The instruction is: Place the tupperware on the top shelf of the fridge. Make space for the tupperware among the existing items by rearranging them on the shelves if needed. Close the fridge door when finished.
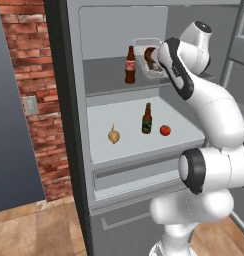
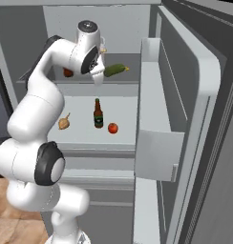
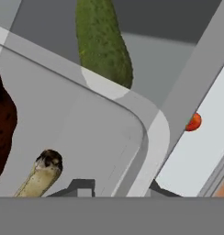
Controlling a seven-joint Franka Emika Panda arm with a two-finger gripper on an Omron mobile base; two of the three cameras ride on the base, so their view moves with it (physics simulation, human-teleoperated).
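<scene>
The gripper (image 3: 118, 188) is clamped on the rim of the tupperware (image 3: 86, 133), one dark fingertip showing inside the wall and one outside it at the bottom of the hand view. The arm (image 1: 209, 105) rises from the base, bends at a dark elbow joint and reaches up and forward, its wrist bent toward the top shelf (image 1: 106, 80) of the fridge (image 1: 74, 125). The tupperware is held just above that shelf, tilted, beside the cola bottle (image 1: 130, 65). The hand view shows the container's smooth translucent floor, rounded corner and a brown drumstick (image 3: 40, 176) with a pale bone end; beyond the container's rim lies the bumpy green cucumber (image 3: 103, 43). The right base view shows the cucumber (image 2: 114, 70) on the top shelf and the open fridge door (image 2: 185, 119) with grey bins. Below the top shelf, the brighter white shelf (image 1: 134, 142) carries a pale onion (image 1: 113, 135), an upright dark beer bottle (image 1: 147, 119) and a small red tomato (image 1: 165, 130).
</scene>
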